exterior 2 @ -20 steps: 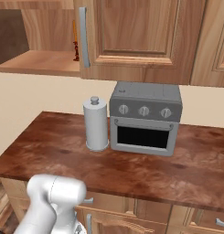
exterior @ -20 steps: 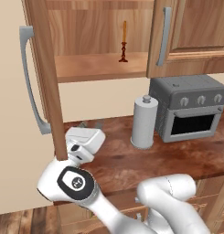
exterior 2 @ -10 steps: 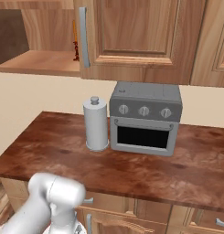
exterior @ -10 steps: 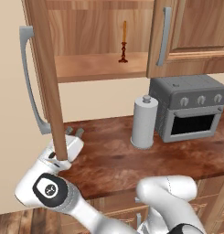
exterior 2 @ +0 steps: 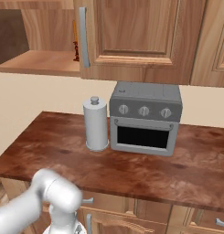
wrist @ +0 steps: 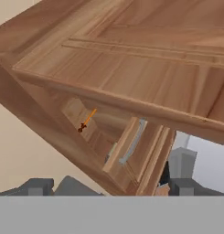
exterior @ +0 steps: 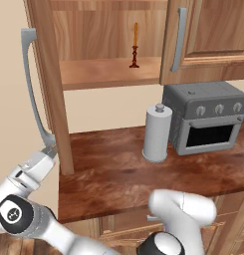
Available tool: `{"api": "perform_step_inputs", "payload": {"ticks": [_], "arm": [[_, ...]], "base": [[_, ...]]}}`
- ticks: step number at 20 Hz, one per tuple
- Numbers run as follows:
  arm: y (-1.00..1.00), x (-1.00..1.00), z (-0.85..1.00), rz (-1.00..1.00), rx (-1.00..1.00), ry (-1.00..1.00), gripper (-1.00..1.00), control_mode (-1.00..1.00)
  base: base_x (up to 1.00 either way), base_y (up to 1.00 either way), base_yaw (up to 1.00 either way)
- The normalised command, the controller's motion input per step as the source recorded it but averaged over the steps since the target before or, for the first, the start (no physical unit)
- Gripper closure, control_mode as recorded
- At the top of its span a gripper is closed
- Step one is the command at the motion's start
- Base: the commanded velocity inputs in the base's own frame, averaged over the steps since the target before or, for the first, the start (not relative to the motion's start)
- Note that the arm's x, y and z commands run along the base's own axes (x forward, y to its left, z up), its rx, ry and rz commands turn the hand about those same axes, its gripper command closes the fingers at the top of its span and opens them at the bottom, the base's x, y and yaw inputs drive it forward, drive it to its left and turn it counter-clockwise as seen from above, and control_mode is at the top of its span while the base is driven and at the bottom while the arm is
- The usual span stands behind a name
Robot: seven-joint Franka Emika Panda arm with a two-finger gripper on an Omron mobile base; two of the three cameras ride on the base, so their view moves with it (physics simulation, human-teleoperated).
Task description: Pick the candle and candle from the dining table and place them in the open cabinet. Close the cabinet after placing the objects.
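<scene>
Now swung left and low beside the open cabinet door (exterior: 46, 89), pincer (exterior: 50, 151) released and empty; orange candle (exterior: 135, 46) already on the shelf, door-closing seemingly next, second candle unaccounted for.

Glossy white rounded arm segments, dark circular joint caps, small dark tool (wrist: 109, 185) tips

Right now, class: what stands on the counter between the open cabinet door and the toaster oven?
A white paper towel roll, just left of the toaster oven; left base view.
</scene>
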Motion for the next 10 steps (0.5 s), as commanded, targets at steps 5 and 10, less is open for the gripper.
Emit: {"api": "perform_step_inputs", "payload": {"ticks": [5, 10], "arm": [[0.26, 0.11, 0.07, -0.09, 0.01, 0.0, -1.0, -1.0], [0.04, 0.09, 0.31, -0.01, 0.0, -0.06, -1.0, -1.0]], "base": [[0.0, 0.0, 0.0], [0.0, 0.0, 0.0]]}}
